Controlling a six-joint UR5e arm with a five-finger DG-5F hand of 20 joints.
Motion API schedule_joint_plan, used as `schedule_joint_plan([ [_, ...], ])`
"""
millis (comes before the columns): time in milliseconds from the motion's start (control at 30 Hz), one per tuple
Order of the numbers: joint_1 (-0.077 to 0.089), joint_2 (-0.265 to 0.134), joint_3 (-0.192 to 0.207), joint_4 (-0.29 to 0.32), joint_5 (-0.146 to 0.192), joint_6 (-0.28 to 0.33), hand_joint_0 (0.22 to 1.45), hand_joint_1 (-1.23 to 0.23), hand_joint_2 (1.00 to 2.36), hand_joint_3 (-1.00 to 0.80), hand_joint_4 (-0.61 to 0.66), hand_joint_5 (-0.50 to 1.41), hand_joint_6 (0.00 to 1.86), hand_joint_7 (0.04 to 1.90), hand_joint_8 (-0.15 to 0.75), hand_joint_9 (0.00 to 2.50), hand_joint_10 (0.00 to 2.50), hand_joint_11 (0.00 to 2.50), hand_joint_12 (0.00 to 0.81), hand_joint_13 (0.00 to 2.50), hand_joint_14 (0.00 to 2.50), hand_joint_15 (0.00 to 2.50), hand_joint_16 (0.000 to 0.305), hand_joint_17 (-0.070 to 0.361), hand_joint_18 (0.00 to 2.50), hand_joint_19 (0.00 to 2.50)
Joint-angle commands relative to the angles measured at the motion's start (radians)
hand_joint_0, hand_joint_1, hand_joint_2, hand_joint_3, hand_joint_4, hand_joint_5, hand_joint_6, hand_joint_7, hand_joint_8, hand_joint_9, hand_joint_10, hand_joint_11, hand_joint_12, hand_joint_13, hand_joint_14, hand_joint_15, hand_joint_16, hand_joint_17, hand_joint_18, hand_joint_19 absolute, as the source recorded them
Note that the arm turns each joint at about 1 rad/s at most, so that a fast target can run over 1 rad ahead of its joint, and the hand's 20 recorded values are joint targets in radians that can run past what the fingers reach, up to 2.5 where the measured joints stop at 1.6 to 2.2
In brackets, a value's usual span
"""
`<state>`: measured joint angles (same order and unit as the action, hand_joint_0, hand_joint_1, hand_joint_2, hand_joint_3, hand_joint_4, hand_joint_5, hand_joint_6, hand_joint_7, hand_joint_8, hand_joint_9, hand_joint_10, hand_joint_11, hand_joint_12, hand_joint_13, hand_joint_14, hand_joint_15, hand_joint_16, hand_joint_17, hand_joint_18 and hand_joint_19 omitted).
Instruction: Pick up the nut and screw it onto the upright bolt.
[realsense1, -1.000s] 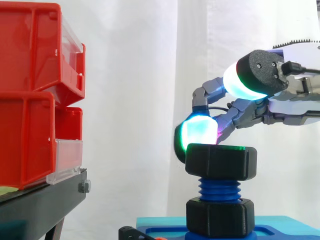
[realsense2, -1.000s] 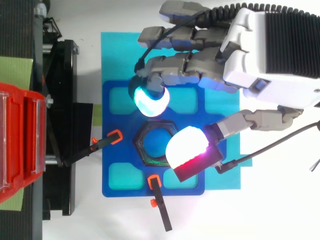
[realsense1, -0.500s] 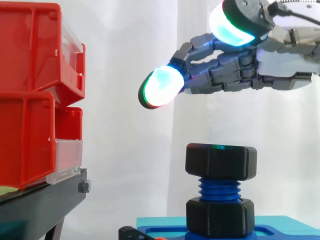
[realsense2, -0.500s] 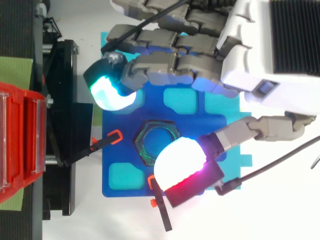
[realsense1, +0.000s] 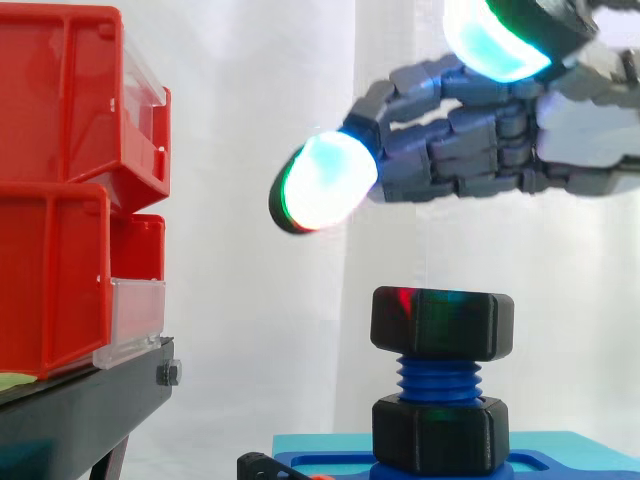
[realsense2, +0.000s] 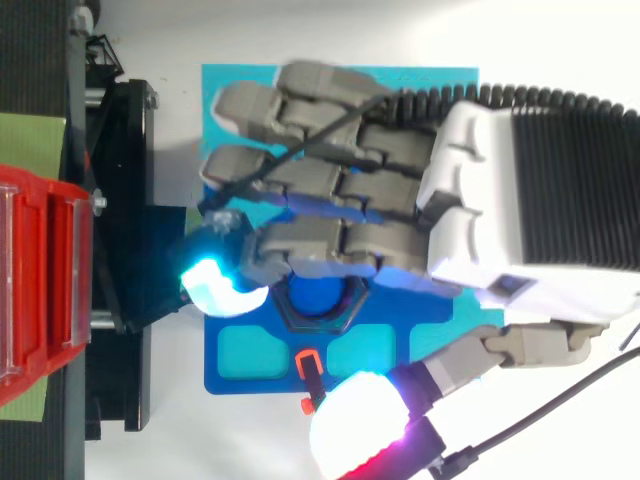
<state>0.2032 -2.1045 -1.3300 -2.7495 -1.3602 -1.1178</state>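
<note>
A black hexagonal nut (realsense1: 442, 323) sits on top of the upright blue threaded bolt (realsense1: 439, 381), with a second black nut (realsense1: 440, 433) lower on the thread by the base. From above, the top nut (realsense2: 318, 309) rings the blue bolt end, partly under my fingers. My hand (realsense1: 500, 140) hovers above the nut with clear air between them, fingers stretched out straight to the left and holding nothing. In the top view the hand (realsense2: 480, 220) covers most of the blue base plate (realsense2: 250, 350).
Red bins (realsense1: 70, 180) stand stacked on a black stand (realsense1: 90, 410) at the left, close to the outstretched fingertips (realsense1: 322, 182). The base plate rests on a cyan mat (realsense2: 230, 85), with black clamps with orange tips (realsense2: 308, 362) at its front edge.
The hand let go of the top nut and rose above it. Its fingers straightened, and it has shifted across the bolt toward the bins.
</note>
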Motion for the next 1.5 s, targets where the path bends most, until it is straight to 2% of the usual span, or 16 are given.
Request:
schedule_joint_plan([
  [0, 0.012, 0.0, -0.038, 0.071, 0.012, 0.013, 0.46, -0.15, 1.0, -0.5, 0.06, -0.24, 0.5, 0.63, 0.208, 0.19, 0.0, 0.0, 0.336, 0.0, 0.0, 0.0, 0.046, 0.105, 0.0, 0.0],
  [200, 0.018, 0.0, -0.038, 0.067, 0.013, 0.015, 0.46, -0.15, 1.0, -0.5, 0.08, -0.23, 0.5, 0.64, 0.213, 0.2, 0.0, 0.0, 0.336, 0.0, 0.0, 0.0, 0.046, 0.104, 0.0, 0.0],
  [433, 0.024, 0.0, -0.038, 0.022, 0.007, 0.035, 0.46, -0.16, 1.0, -0.5, 0.05, -0.24, 0.5, 0.59, 0.205, 0.16, 0.0, 0.0, 0.335, 0.0, 0.0, 0.0, 0.047, 0.105, 0.0, 0.0],
  [533, 0.024, 0.001, -0.038, 0.005, -0.004, 0.053, 0.46, -0.16, 1.0, -0.5, 0.05, -0.24, 0.5, 0.59, 0.201, 0.15, 0.0, 0.0, 0.333, 0.0, 0.0, 0.0, 0.047, 0.105, 0.0, 0.0],
  [633, 0.024, 0.0, -0.04, -0.016, -0.031, 0.093, 0.46, -0.16, 1.0, -0.5, 0.05, -0.24, 0.5, 0.59, 0.199, 0.14, 0.0, 0.0, 0.334, 0.0, 0.0, 0.0, 0.047, 0.106, 0.0, 0.0],
  [867, 0.024, 0.0, -0.038, -0.013, -0.045, 0.11, 0.46, -0.16, 1.0, -0.5, 0.05, -0.24, 0.5, 0.59, 0.199, 0.14, 0.0, 0.0, 0.335, 0.0, 0.0, 0.0, 0.047, 0.106, 0.0, 0.0],
  [1233, 0.008, 0.0, -0.04, -0.032, -0.06, 0.108, 0.46, -0.18, 1.0, -0.5, 0.1, -0.2, 0.5, 0.56, 0.186, 0.14, 0.0, 0.0, 0.332, 0.0, 0.0, 0.0, 0.047, 0.106, 0.0, 0.0],
  [1467, -0.008, 0.0, -0.04, -0.032, -0.116, 0.108, 0.46, -0.18, 1.0, -0.5, 0.15, -0.2, 0.5, 0.56, 0.186, 0.15, 0.0, 0.0, 0.327, 0.0, 0.0, 0.0, 0.045, 0.101, 0.0, 0.0],
])
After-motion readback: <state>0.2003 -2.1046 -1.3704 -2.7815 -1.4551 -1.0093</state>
